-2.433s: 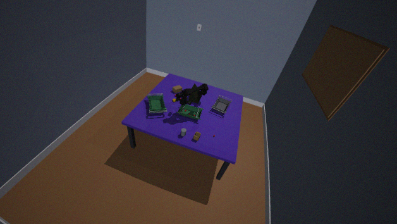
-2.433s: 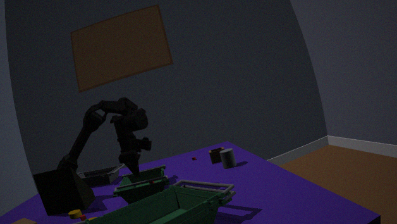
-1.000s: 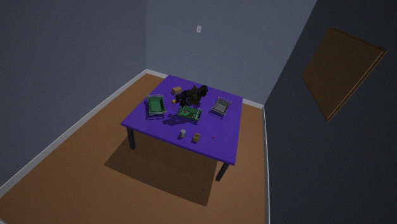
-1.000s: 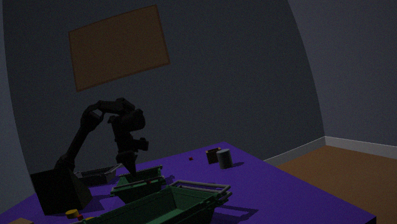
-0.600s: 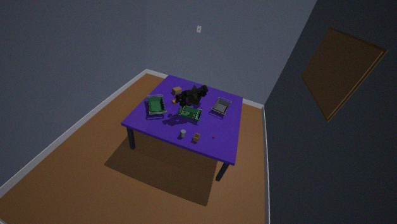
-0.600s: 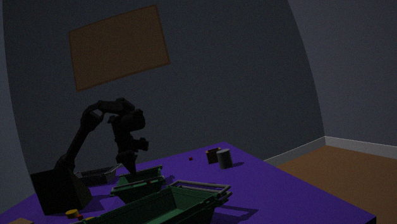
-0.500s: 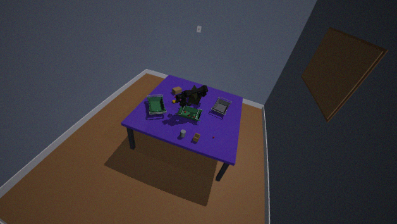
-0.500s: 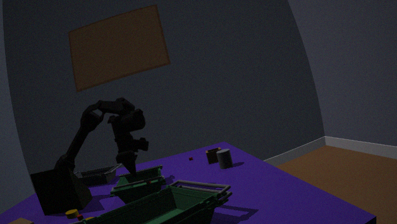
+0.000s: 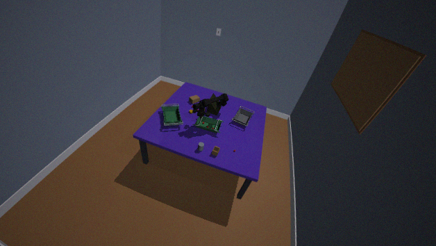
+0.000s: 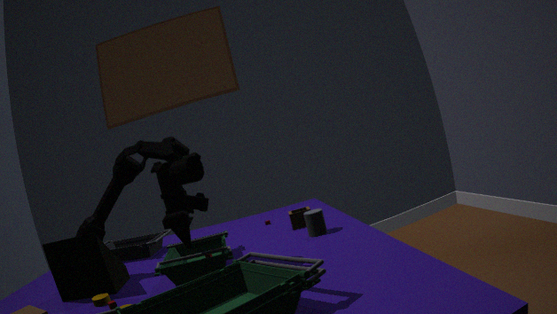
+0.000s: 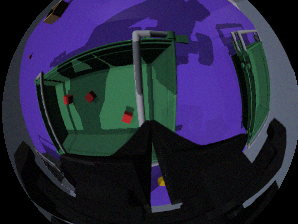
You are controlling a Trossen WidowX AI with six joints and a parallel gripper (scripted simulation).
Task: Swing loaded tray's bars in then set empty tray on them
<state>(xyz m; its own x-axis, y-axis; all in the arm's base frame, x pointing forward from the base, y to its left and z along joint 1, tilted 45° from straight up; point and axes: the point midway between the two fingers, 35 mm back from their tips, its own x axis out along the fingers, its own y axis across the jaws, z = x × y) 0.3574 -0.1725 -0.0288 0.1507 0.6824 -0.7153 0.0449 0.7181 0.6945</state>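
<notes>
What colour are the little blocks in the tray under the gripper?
Red, clearest in the wrist view.
</notes>
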